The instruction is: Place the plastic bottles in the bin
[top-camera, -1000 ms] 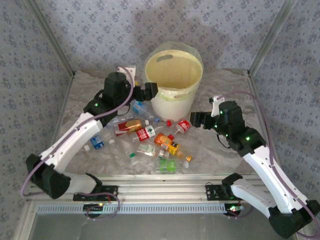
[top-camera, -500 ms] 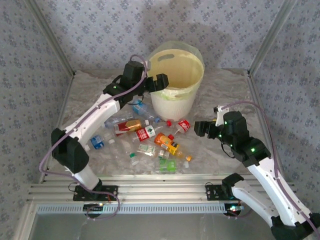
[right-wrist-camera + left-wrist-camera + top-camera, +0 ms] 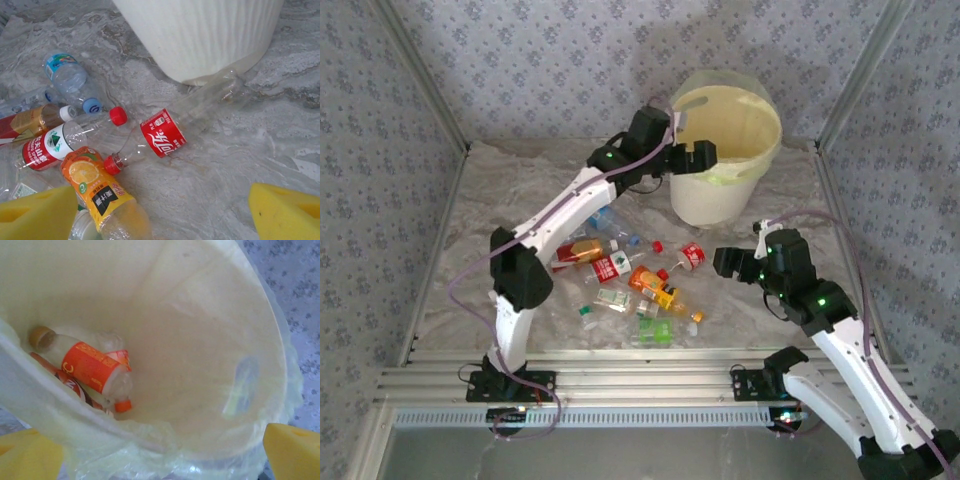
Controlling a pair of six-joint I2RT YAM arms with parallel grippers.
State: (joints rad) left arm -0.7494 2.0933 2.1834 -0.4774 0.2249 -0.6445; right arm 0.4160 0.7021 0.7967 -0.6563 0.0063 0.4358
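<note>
The left claw (image 3: 698,160) hangs released and empty at the rim of the bin (image 3: 720,205), where an orange-labelled bottle (image 3: 92,367) lies inside (another is partly hidden beneath it). The right claw (image 3: 728,262), spread wide and holding nothing, hovers over the desk (image 3: 500,190) beside the scattered plastic bottles (image 3: 620,268).

On the right wrist feed, the cola bottle (image 3: 162,140) carries a red label with the Chinese Coca-Cola script in white. Just beside it, the red-and-white labelled bottle (image 3: 47,147) shows white Chinese characters next to a green-and-white emblem, but I can't make them out. The orange drink bottle (image 3: 97,190) has a sliced-orange picture and a black panel of large white characters ending in 汁源, the first of them too unclear to read. Inside the bin (image 3: 200,315), the orange-labelled bottle (image 3: 90,365) bears a pale curved mark that I can't read.
</note>
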